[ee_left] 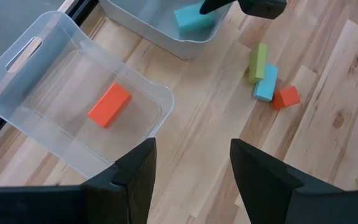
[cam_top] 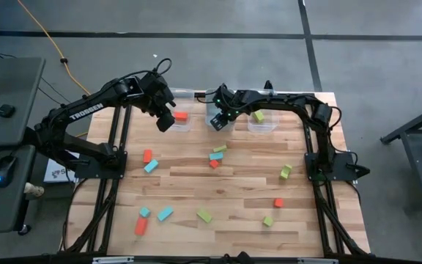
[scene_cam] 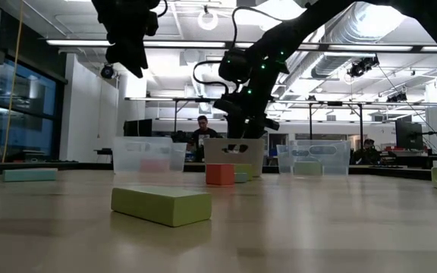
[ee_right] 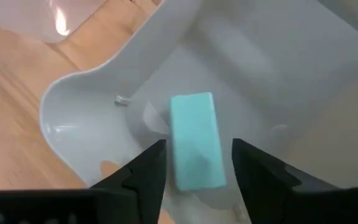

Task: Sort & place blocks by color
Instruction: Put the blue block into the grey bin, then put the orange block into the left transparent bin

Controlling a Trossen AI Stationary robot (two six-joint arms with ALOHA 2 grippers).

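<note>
Right gripper [ee_right: 194,165], over middle opaque grey plastic bin [ee_right: 92,99]: fingers parted around light blue block [ee_right: 194,140], grip uncertain. Left gripper [ee_left: 191,168]: open, empty.

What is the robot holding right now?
Nothing. The right gripper has open fingers over the middle bin, with a light blue block lying below. The left gripper is open and empty.

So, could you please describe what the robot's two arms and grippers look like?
Both arms are dark, jointed and slender. The left arm carries white TROSSEN lettering; black cables loop above its wrist. The right arm shows small green lights near its wrist. Each ends in a two-finger gripper: the left gripper and right gripper have flat, black, angular fingers.
</note>
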